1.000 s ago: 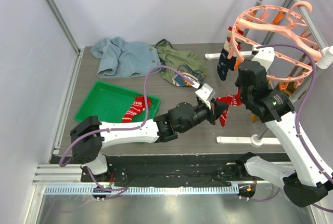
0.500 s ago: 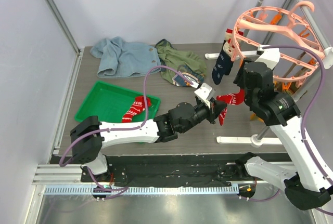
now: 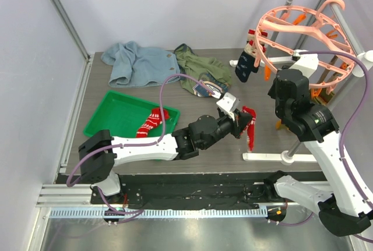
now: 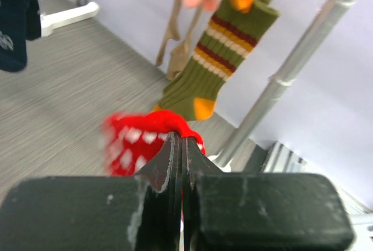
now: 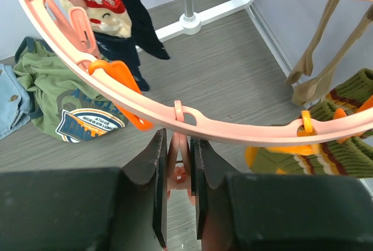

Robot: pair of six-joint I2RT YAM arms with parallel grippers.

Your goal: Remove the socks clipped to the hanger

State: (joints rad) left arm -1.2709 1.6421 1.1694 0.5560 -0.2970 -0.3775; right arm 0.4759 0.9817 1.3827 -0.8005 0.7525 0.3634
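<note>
Changed: the red sock (image 3: 250, 127) no longer stretches between my left fingers (image 4: 182, 152) and the hanger (image 5: 250, 133). It has come off its clip and hangs limp from my left fingers. The hanger has swung up and back, carrying the navy sock (image 3: 243, 67) with it.
Left fingers: pressed flat together on a fold of the red sock, holding it above the tabletop (image 3: 192, 70).
Right fingers (image 5: 178, 175): closed narrow on a pink clip (image 5: 179, 166) that dangles from the hanger's ring.
Hanger: a round pink ring at the right rear, up by the grey rack pole (image 4: 302, 59).
Socks clipped: the navy sock at the ring's left edge; an olive striped sock (image 4: 210, 70) with orange toe and heel; a tan pair (image 4: 175, 47) beside it.
Already off: a second red sock (image 3: 150, 124) lies in the green tray (image 3: 116, 111).
Handling, my judgement: the socks are light, soft and floppy, so they sag from any hold. I would pinch a thick fold near the cuff, just below the clip. The hanger swings freely and needs steadying. Squeezing the clip should free a sock more cleanly than tugging.
</note>
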